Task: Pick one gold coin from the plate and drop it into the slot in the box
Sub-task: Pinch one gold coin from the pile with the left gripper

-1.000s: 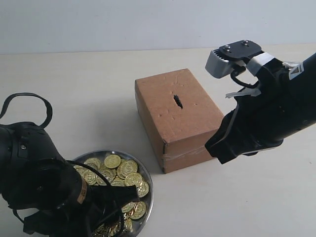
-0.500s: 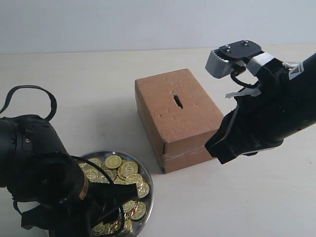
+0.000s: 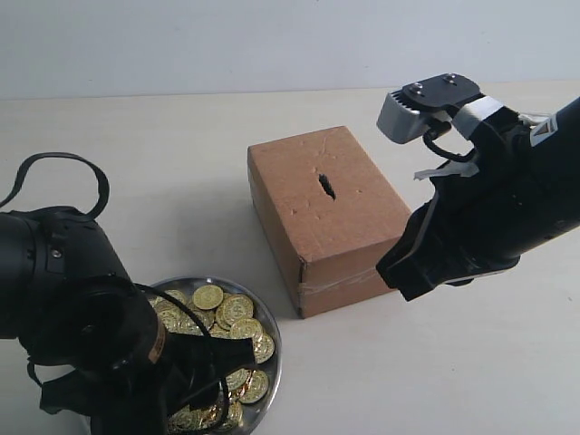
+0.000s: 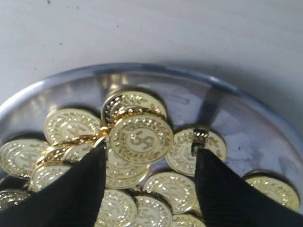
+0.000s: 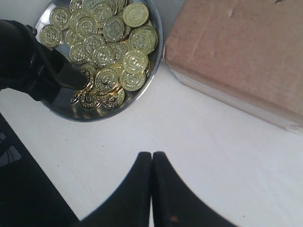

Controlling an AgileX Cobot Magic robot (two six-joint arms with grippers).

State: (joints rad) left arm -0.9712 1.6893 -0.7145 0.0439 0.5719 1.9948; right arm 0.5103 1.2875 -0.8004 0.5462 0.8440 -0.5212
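Exterior view: your left arm bends low over the plate, which sits at the front left, heaped with gold coins. The box stands just beside the plate, to its right and further back. The slot shows dark in the middle of its top face. Your right gripper hangs by the taped end of the box.

Left wrist view: your left gripper is down among the coins, fingers moderately spread, straddling the top coin of the pile. One finger touches that coin's edge, the other stands clear of it, so nothing is gripped.

Right wrist view: your right gripper's fingers are pressed together with nothing between them, above bare table. The plate and a corner of the box lie beyond them.
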